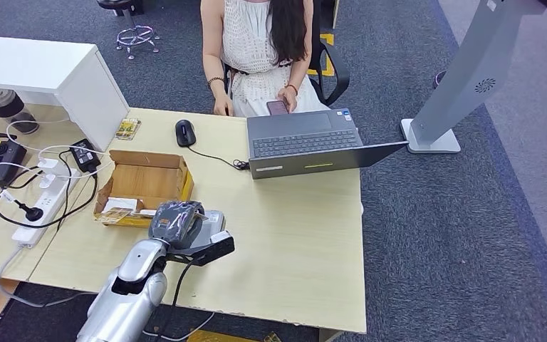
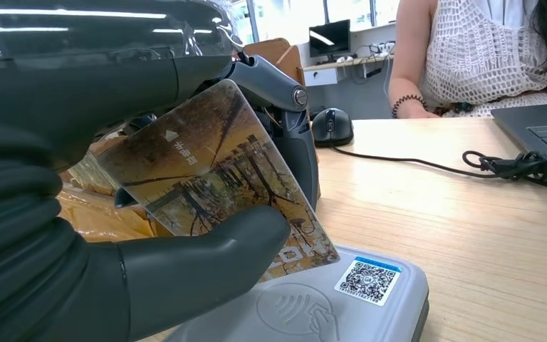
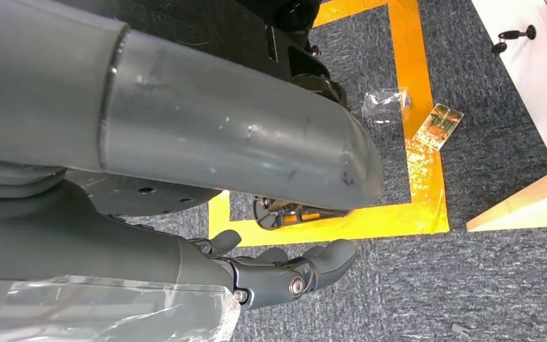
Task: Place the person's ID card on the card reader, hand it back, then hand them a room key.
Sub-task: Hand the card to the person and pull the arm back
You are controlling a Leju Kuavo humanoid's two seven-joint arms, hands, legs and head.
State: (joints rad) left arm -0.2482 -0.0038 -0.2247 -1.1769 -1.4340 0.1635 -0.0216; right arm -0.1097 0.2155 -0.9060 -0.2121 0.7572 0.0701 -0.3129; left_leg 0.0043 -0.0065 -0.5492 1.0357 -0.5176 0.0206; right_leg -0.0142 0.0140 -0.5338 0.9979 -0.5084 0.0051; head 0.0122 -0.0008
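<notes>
Card over the reader
Left hand (image 2: 185, 178) thumb and fingers clamp the ID card (image 2: 214, 178) just above the card reader (image 2: 327, 306); right hand (image 3: 285, 274) fingers loosely apart, holding nothing.

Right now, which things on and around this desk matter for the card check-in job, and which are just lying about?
Part of the job:
- left hand
- ID card, held by that hand over the reader
- card reader
- person seated across the desk
- cardboard box, possibly, with cards inside

Just lying about:
- laptop
- mouse
- power strip
- right hand, hanging empty
</notes>
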